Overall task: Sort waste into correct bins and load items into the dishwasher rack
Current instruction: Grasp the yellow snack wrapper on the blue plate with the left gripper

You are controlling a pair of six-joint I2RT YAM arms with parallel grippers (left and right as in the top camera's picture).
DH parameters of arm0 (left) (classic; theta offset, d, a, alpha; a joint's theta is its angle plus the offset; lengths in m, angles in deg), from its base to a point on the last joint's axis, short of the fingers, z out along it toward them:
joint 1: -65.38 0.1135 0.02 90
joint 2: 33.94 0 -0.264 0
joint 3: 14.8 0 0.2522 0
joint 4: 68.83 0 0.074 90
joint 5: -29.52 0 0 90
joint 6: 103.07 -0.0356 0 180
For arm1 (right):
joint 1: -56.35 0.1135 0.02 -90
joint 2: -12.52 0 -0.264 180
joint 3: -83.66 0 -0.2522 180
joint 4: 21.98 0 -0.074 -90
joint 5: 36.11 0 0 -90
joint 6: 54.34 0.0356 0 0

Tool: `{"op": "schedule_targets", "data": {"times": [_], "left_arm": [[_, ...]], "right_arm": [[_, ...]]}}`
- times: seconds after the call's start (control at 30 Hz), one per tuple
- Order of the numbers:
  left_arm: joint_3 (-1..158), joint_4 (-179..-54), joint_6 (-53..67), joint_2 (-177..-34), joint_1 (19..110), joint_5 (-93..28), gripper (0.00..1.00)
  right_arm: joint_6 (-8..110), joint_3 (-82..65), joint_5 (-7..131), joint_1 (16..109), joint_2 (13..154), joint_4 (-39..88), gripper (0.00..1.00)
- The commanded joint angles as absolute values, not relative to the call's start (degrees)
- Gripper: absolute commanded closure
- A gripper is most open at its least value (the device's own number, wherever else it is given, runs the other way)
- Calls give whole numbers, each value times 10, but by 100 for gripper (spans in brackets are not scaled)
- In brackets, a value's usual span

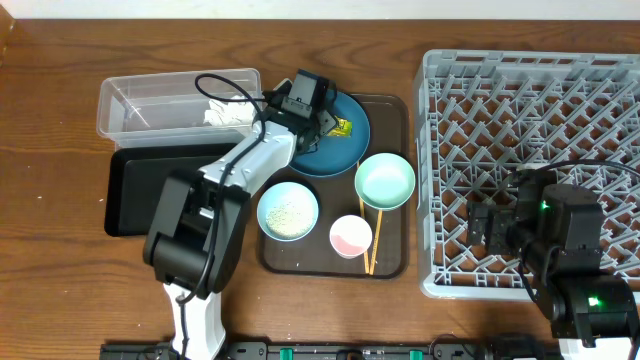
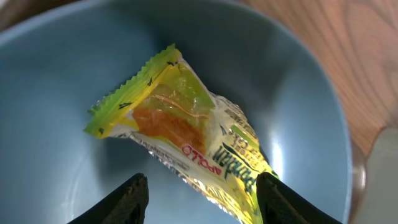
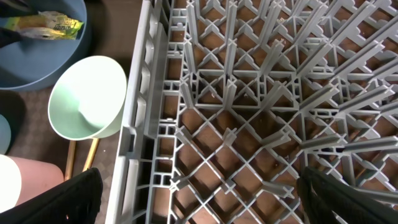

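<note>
Yellow-green wrapper (image 2: 186,134) reads "APOLLO"; in blue dish (image 2: 50,143).

The yellow-green wrapper (image 2: 186,134) reads "APOLLO" in red, plus perhaps "Pandan".

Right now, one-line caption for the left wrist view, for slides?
Left gripper open, fingers straddling the yellow-green wrapper that lies in the dark blue dish.

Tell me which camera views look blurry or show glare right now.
Left wrist: yellow-green crinkled wrapper sharp, its foil glinting, left gripper blurred. Right wrist: grey plastic pegged rack sharp, right gripper dark, soft. Overhead: evenly lit, sharp.
</note>
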State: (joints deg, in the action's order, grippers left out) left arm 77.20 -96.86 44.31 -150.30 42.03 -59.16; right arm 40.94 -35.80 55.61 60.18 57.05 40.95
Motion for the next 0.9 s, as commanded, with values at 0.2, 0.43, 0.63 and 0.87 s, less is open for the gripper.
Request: {"op": "schedule_targets", "data": {"times": [0.2,0.43,0.63,0.87], "left_arm": [[770,-964,461,-1539,422,-597,43],[770,-965,457,-1539,424,-597,68],[770,-966,457,-1539,424,-597,75],[770,-977,446,-1539,424,-596,94]], "right_arm": [[414,-346,559,613,571,412,1],[414,-346,559,613,571,412,1],[414,-346,559,613,571,412,1],[414,-346,559,613,571,412,1]]}}
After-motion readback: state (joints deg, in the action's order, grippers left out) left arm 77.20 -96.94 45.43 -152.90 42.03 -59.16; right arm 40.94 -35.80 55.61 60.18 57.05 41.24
